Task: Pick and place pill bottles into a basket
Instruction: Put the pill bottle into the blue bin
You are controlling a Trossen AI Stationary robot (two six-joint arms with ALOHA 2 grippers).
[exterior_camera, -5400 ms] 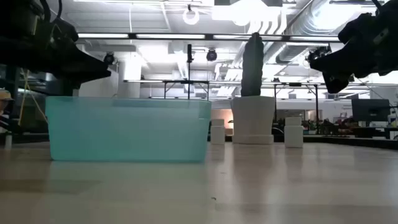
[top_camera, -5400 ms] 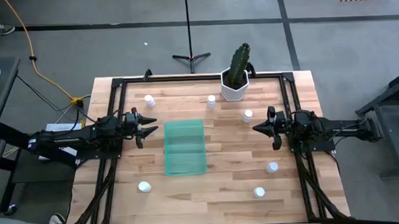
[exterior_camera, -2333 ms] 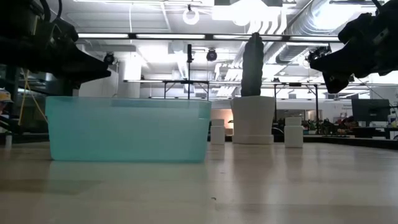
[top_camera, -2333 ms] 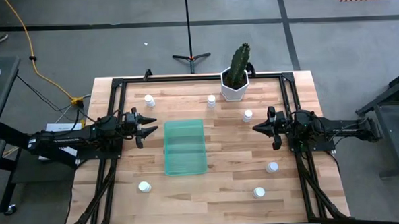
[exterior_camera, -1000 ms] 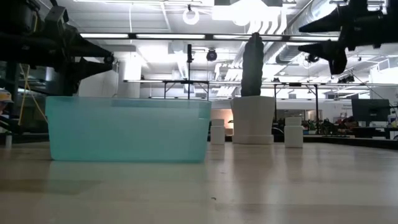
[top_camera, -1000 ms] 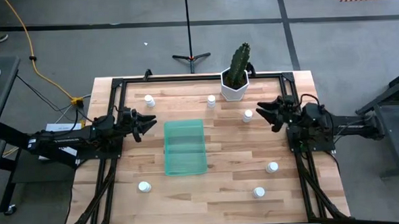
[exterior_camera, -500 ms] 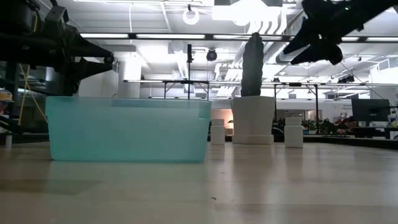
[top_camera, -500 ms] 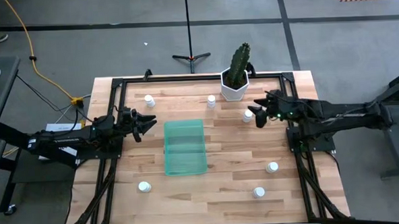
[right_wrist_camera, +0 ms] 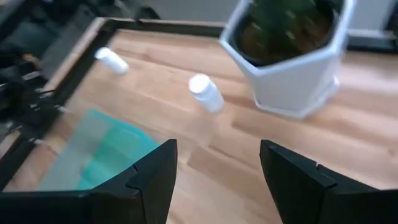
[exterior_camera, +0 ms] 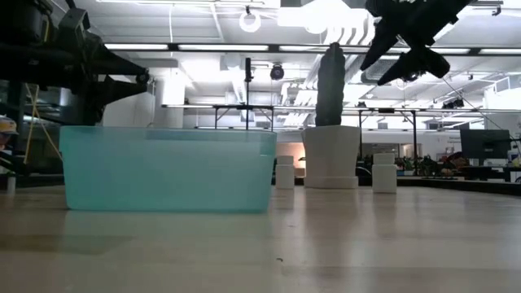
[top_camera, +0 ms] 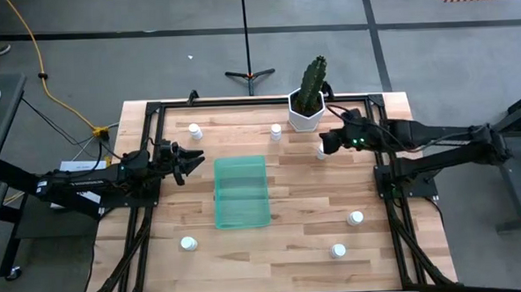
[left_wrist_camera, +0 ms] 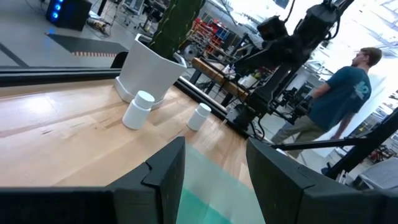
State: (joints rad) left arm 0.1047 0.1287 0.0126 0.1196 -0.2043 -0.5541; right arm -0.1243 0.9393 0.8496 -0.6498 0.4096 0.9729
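Several white pill bottles stand on their bases on the wooden table: one [top_camera: 195, 130] at the far left, one [top_camera: 276, 131] by the cactus pot, one [top_camera: 322, 152] right of the basket, and others [top_camera: 356, 218] [top_camera: 338, 250] [top_camera: 188, 244] near the front. The green basket [top_camera: 241, 193] sits mid-table. My right gripper [top_camera: 325, 141] hangs open, high over the bottle right of the basket [exterior_camera: 384, 173], fingers slanting down, touching nothing. My left gripper [top_camera: 196, 158] hovers open left of the basket's far end.
A white hexagonal pot with a cactus [top_camera: 308, 111] stands at the far edge, just beyond my right gripper. A black frame [top_camera: 153, 111] rims the table. A person [left_wrist_camera: 339, 93] stands in the room beyond the table's right side.
My right gripper has reached toward the table's far edge and slightly toward the left, to above the bottle beside the cactus pot, and its fingers have tipped downward. It has opened. The bottles and the basket have not moved.
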